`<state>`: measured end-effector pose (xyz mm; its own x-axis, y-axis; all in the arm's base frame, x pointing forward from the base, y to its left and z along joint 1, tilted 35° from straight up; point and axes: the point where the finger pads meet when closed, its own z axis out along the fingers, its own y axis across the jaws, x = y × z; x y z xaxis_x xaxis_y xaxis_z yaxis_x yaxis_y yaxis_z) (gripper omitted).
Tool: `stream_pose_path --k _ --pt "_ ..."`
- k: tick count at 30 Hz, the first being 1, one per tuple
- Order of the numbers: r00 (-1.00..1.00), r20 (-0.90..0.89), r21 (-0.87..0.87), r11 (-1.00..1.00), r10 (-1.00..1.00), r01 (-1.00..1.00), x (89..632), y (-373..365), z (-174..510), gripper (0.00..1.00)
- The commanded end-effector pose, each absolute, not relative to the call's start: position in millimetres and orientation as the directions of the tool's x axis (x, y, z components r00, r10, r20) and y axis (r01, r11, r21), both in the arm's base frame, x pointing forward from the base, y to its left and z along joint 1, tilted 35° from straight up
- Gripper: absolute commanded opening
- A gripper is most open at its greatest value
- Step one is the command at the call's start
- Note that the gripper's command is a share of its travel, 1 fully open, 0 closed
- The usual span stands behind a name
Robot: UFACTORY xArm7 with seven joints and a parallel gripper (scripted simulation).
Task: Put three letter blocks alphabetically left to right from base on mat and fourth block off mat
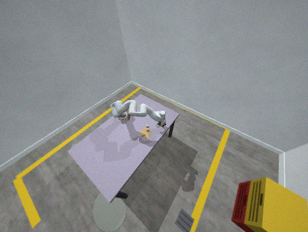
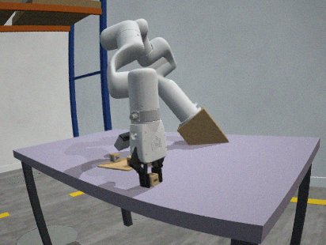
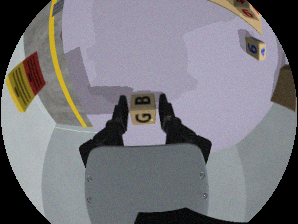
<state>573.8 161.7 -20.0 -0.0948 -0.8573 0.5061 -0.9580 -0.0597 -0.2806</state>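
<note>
Wood-look cube (image 2: 153, 179) (image 3: 143, 108) here, pale tan with crisp edges and a bold black B and G on adjoining faces. It's between the black, angular fingers of the gripper (image 1: 161, 124) (image 2: 152, 180) (image 3: 143, 107), which are partway apart, with a slim gap each side in the wrist view, so not clamped on anything. Table's (image 1: 112, 150) (image 2: 221, 178) (image 3: 135, 45) matte lilac. From the gripper in that view, the thin, flat tan mat (image 1: 146, 133) (image 2: 106, 166) (image 3: 229, 6) sits between 1 and 2 o'clock, and the blue-marked block (image 2: 115, 157) (image 3: 255, 49) is at 2, off the mat.
</note>
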Motion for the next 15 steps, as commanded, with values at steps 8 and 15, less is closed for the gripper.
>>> stream_pose_path --k 8,15 --pt "-0.094 0.503 -0.284 -0.062 -0.859 -0.957 574.6 164.2 -18.6 0.47" --pt "-0.094 0.503 -0.284 -0.062 -0.859 -0.957 574.6 164.2 -18.6 0.27"
